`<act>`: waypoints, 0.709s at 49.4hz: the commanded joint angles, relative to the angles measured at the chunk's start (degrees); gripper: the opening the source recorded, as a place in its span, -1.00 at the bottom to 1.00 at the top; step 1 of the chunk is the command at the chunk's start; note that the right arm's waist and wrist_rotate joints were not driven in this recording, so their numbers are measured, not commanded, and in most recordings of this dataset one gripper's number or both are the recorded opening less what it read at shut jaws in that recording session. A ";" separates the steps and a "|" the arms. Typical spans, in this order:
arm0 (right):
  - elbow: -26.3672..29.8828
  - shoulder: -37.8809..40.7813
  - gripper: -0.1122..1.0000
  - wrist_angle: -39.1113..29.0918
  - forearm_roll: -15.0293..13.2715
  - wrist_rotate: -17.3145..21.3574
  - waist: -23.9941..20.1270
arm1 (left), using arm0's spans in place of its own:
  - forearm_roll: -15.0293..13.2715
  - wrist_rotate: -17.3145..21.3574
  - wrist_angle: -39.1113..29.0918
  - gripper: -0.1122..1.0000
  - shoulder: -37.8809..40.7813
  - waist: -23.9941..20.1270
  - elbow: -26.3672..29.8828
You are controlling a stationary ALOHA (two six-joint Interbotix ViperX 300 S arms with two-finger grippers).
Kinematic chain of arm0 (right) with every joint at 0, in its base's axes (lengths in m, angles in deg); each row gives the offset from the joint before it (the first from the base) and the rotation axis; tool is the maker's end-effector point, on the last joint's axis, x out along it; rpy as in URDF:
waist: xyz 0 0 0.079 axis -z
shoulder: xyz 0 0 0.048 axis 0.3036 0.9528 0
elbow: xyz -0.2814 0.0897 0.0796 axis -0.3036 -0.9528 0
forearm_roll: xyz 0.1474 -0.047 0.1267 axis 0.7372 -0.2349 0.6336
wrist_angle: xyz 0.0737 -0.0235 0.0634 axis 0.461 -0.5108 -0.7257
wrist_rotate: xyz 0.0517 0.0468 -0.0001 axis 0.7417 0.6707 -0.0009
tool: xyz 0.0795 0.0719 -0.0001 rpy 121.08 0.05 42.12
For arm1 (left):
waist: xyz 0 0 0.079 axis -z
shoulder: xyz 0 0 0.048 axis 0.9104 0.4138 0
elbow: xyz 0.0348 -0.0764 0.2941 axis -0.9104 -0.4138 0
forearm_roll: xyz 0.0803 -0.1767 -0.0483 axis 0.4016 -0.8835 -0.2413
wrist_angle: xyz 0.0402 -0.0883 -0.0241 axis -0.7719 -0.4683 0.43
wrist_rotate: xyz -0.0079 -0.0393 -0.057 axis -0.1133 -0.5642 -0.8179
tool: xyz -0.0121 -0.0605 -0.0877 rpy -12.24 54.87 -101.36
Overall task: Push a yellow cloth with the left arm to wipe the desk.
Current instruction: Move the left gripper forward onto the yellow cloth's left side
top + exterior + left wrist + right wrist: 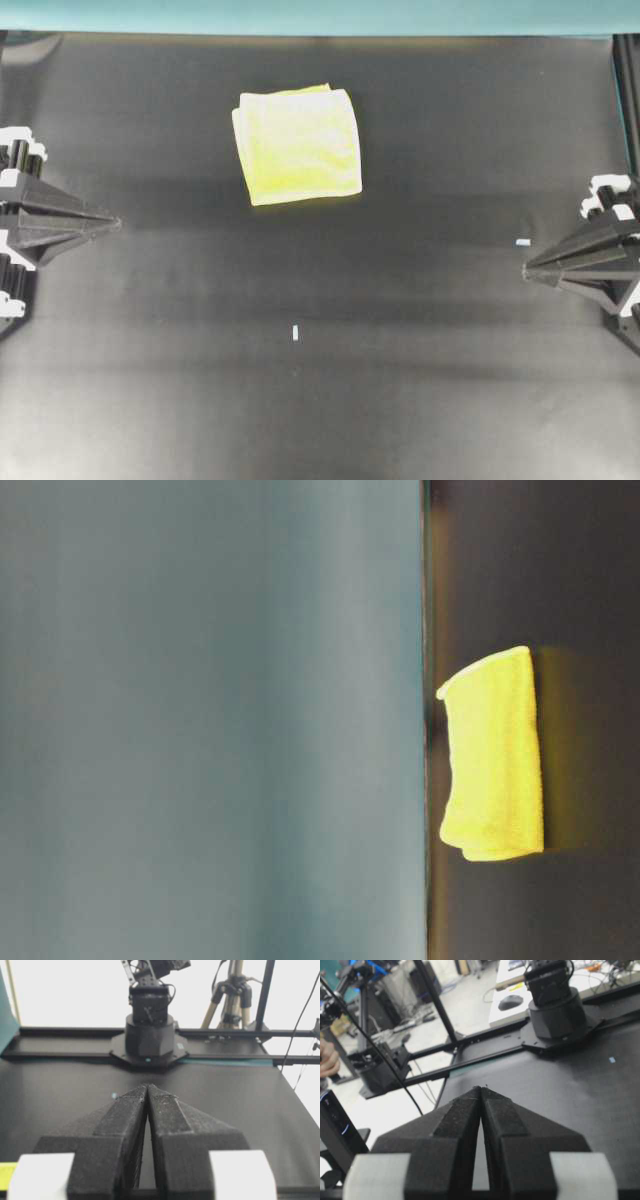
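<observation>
The yellow cloth (pixel 298 146) lies folded flat on the black desk (pixel 320 400), toward the back and a little left of centre; the table-level view shows it as a yellow slab (pixel 494 758). My left gripper (pixel 116 224) rests at the left edge, shut with nothing between its tips, well apart from the cloth and pointing right. In the left wrist view its tips (pixel 148 1086) meet over bare desk (pixel 240 1105). At the right edge my right gripper (pixel 526 270) is shut too, tips together (pixel 481 1088) and empty.
A teal strip (pixel 320 15) runs along the desk's far edge. Small white tape marks lie at the front centre (pixel 297 333) and near the right gripper (pixel 522 242). The opposite arm's base (pixel 149 1035) stands across the desk.
</observation>
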 commanded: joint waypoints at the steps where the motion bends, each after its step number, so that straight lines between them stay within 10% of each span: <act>1: 0.62 0.79 -0.74 0.26 0.09 0.00 0.00 | 2.20 -0.88 0.35 -0.69 3.16 -0.09 0.70; 35: 0.53 -1.05 -0.81 -5.89 0.09 0.00 0.00 | 2.20 -1.58 2.81 -0.77 40.87 -18.98 15.56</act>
